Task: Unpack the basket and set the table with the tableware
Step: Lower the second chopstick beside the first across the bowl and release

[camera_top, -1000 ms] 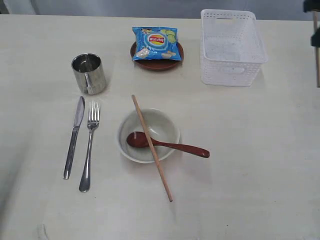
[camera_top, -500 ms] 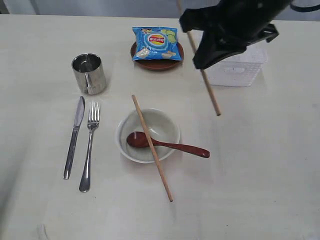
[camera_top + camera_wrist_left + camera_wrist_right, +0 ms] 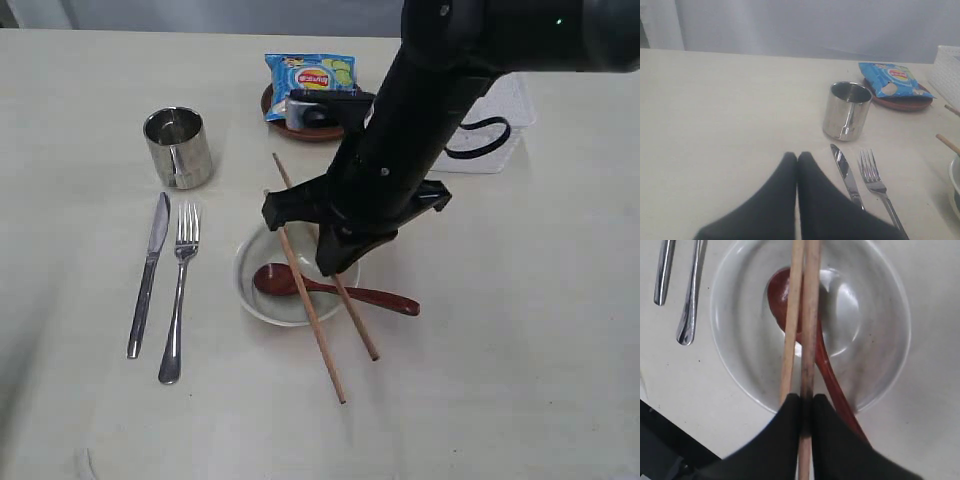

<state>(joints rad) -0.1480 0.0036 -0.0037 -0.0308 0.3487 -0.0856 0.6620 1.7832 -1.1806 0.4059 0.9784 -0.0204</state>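
Note:
My right gripper (image 3: 806,400) is shut on one wooden chopstick (image 3: 810,315), held over the cream bowl (image 3: 730,365) alongside the other chopstick (image 3: 792,315), which lies across the bowl's rim. The reddish-brown spoon (image 3: 785,295) rests in the bowl. In the exterior view the right arm reaches across to the bowl (image 3: 255,290), and the held chopstick (image 3: 360,325) slants over the spoon's handle (image 3: 385,298). My left gripper (image 3: 797,156) is shut and empty, held well above the table, facing the knife (image 3: 845,172), fork (image 3: 872,175) and steel mug (image 3: 846,111).
The white basket (image 3: 505,110) stands at the back right, partly behind the right arm. A blue chip bag (image 3: 310,75) lies on the brown plate (image 3: 905,103) at the back. Bare table (image 3: 520,350) stretches to the right of the bowl.
The right arm has swung in from the basket side with the chopstick and lowered it over the bowl, beside the chopstick lying there. Nothing else on the table has moved.

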